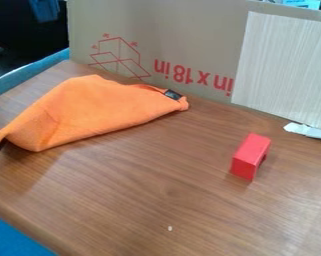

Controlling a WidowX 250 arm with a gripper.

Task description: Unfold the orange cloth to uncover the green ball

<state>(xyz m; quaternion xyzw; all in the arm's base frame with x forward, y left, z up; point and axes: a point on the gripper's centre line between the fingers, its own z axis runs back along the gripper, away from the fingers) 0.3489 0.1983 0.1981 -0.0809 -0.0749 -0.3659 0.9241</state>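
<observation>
The counter (169,190) runs out of the picture at the right and bottom. The dark label (173,94) on the orange cloth (99,110) is too small to read, and the cloth hides the counter beneath it. The red block's (251,156) far side is out of sight; its right side may have a notch, though the angle makes that hard to judge. The right edge cuts off the white scrap (308,131). The pale speck (169,228) is too tiny to identify.
</observation>
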